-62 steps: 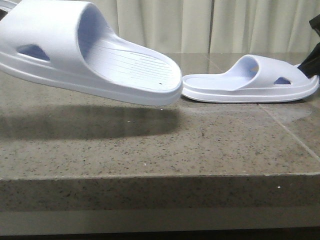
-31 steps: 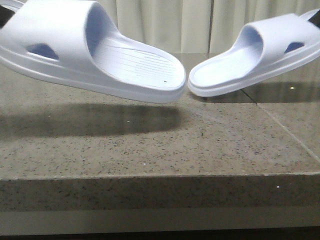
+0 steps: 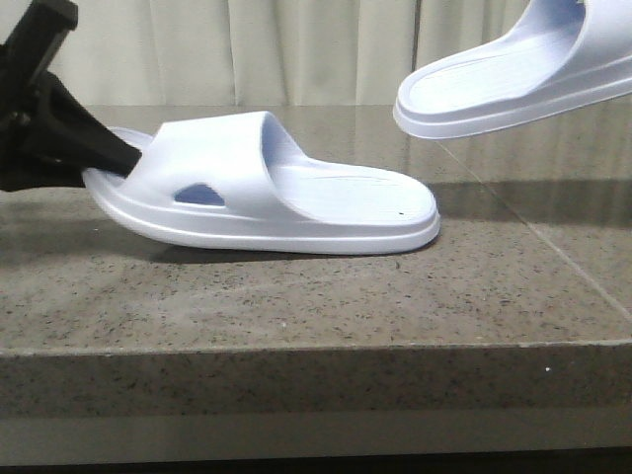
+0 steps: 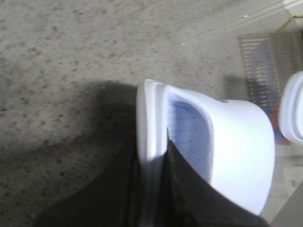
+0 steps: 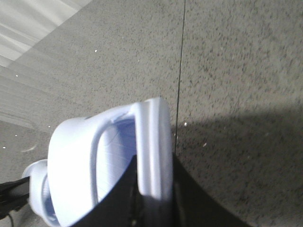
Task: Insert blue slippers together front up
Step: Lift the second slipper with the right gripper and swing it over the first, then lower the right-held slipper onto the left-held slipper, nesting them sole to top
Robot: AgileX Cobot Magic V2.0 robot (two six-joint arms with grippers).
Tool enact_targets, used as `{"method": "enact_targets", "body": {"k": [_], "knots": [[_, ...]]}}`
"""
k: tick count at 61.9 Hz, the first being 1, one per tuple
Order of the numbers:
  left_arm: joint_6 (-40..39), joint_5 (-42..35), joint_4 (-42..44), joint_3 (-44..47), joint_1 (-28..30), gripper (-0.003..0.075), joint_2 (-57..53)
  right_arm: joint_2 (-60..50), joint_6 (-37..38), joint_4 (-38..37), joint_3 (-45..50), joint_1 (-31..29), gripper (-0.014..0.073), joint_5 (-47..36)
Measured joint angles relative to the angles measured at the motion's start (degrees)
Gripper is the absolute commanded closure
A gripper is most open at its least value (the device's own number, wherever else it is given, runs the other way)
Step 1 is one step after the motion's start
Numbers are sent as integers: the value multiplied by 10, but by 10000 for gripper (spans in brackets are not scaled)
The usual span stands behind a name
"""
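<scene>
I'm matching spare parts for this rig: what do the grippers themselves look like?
Only parts show. The left gripper is matte black, with angular, blocky links tapering into flat, wedge-like fingers. The right gripper's fingers are the same plain black flat blades. No cables, labels or markings are visible on either.

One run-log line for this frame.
left gripper: holds left slipper near table | right gripper: holds right slipper raised | not inserted

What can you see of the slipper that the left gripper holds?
The slipper is pale blue and looks like foam, with a wide strap, an oval side hole and a thick sole. It lies low on the stone table, sole down, heel pointing right. The left gripper clamps its toe rim.
</scene>
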Motion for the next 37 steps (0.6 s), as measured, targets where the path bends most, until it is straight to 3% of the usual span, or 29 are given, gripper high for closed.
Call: {"method": "enact_targets", "body": {"k": [10,20,37], "knots": [[13,-2,-6,0,0,741,14,0,-9,29,44,18,711,-7],[17,-2,-10,0,0,741,14,0,-22,40,78,75,711,-51],[20,-5,-10,0,0,741,14,0,-23,85,119,256,711,-213]]}}
